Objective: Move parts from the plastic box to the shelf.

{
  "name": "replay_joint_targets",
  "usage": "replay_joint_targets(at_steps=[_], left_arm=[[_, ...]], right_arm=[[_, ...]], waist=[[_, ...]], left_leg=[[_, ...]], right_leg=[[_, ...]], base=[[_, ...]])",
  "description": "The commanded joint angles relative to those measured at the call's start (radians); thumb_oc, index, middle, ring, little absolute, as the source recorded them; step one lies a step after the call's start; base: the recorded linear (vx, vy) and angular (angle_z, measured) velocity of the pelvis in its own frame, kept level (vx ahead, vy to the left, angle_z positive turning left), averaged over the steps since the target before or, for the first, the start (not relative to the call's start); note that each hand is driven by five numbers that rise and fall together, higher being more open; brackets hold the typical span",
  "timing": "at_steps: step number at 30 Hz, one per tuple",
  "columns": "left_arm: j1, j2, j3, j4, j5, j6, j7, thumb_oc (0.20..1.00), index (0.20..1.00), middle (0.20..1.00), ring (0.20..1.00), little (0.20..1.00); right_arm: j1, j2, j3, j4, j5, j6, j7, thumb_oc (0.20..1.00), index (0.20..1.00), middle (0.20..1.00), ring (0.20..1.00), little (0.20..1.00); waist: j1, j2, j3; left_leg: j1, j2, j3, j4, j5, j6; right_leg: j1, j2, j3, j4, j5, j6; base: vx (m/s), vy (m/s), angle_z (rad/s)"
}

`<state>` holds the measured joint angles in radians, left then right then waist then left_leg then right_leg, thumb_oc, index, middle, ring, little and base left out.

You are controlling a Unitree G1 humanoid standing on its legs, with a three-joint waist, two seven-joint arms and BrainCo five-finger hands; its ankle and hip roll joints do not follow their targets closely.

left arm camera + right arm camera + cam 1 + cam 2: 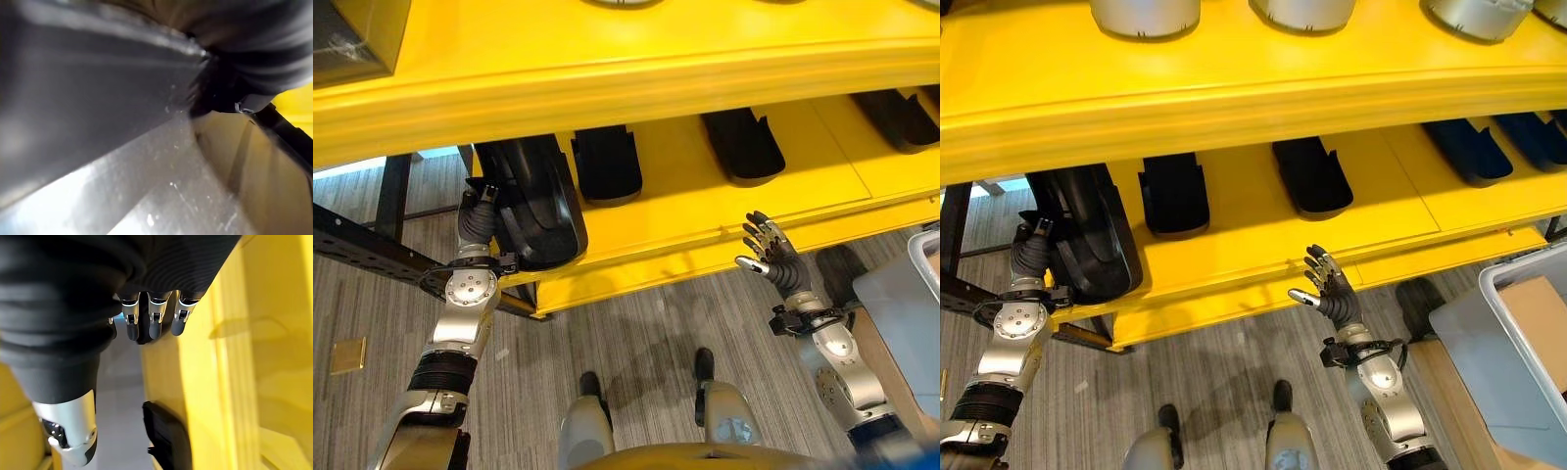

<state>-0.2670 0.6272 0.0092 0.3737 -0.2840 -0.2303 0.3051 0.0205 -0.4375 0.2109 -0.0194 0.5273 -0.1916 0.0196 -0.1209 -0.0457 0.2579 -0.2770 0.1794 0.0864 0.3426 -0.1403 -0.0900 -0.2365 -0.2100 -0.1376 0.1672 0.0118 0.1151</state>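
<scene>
Basically the left hand [478,211] sits against the black part [533,206] lying open side up at the yellow shelf's [685,186] left end, grip unreadable behind it, long axis running inward; right hand [771,253] hovers empty, fingers straight, well apart.

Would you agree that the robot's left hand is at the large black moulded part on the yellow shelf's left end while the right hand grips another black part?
Not quite: the right hand grips nothing. The right eye view shows it open, in front of the yellow shelf edge. The left hand is indeed at the large black moulded part.
</scene>
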Motion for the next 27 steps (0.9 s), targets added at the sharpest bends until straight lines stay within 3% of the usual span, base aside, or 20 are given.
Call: replay_joint_targets(at_steps=[1, 3, 14, 17, 20, 27], left_arm=[[-0.092, 0.105, 0.014, 0.044, 0.018, -0.062, 0.045, 0.2, 0.2, 0.2, 0.2, 0.2], [-0.139, 0.151, -0.019, 0.086, 0.099, -0.031, 0.06, 0.2, 0.2, 0.2, 0.2, 0.2], [-0.391, 0.264, -0.162, 0.26, 0.068, 0.012, 0.034, 0.2, 0.2, 0.2, 0.2, 0.2], [-0.391, 0.264, -0.162, 0.26, 0.068, 0.012, 0.034, 0.2, 0.2, 0.2, 0.2, 0.2], [-0.565, 0.292, -0.261, 0.4, -0.009, 0.031, 0.004, 0.2, 0.2, 0.2, 0.2, 0.2], [-0.651, 0.283, -0.291, 0.532, -0.12, 0.051, -0.02, 0.2, 0.2, 0.2, 0.2, 0.2]], right_arm=[[0.0, -0.017, -0.004, -0.05, 0.035, -0.066, 0.012, 1.0, 1.0, 1.0, 1.0, 1.0], [-0.006, -0.022, 0.001, -0.049, 0.038, -0.067, 0.015, 1.0, 1.0, 1.0, 1.0, 1.0], [-0.031, -0.032, 0.033, -0.045, 0.054, -0.065, 0.019, 1.0, 1.0, 1.0, 1.0, 1.0], [-0.031, -0.032, 0.033, -0.045, 0.054, -0.065, 0.019, 1.0, 1.0, 1.0, 1.0, 1.0], [-0.032, -0.041, 0.05, -0.048, 0.07, -0.064, 0.025, 1.0, 1.0, 1.0, 1.0, 1.0], [-0.016, -0.048, 0.062, -0.056, 0.087, -0.059, 0.023, 1.0, 1.0, 1.0, 1.0, 1.0]], waist=[[0.001, -0.022, -0.067], [-0.005, -0.02, -0.064], [-0.001, -0.016, -0.036], [-0.001, -0.016, -0.036], [-0.006, -0.021, -0.034], [-0.008, -0.031, -0.048]], left_leg=[[-0.038, 0.056, -0.033, 0.062, 0.027, -0.034], [-0.064, 0.052, -0.037, 0.08, 0.025, -0.036], [-0.19, 0.035, -0.083, 0.208, -0.014, -0.026], [-0.19, 0.035, -0.083, 0.209, -0.014, -0.026], [-0.253, 0.031, -0.106, 0.244, -0.015, -0.02], [-0.32, 0.036, -0.128, 0.277, -0.017, -0.017]], right_leg=[[-0.06, -0.111, 0.048, 0.133, 0.02, 0.072], [-0.08, -0.113, 0.05, 0.144, 0.02, 0.073], [-0.167, -0.129, 0.063, 0.249, -0.019, 0.071], [-0.167, -0.129, 0.063, 0.249, -0.019, 0.071], [-0.216, -0.12, 0.062, 0.28, -0.026, 0.065], [-0.268, -0.11, 0.057, 0.312, -0.038, 0.058]], base=[[-0.07, 0.014, 0.07], [-0.08, 0.025, 0.07], [-0.05, 0.034, 0.08], [-0.01, 0.003, 0.06], [-0.07, 0.007, 0.04], [-0.02, -0.001, 0.08]])
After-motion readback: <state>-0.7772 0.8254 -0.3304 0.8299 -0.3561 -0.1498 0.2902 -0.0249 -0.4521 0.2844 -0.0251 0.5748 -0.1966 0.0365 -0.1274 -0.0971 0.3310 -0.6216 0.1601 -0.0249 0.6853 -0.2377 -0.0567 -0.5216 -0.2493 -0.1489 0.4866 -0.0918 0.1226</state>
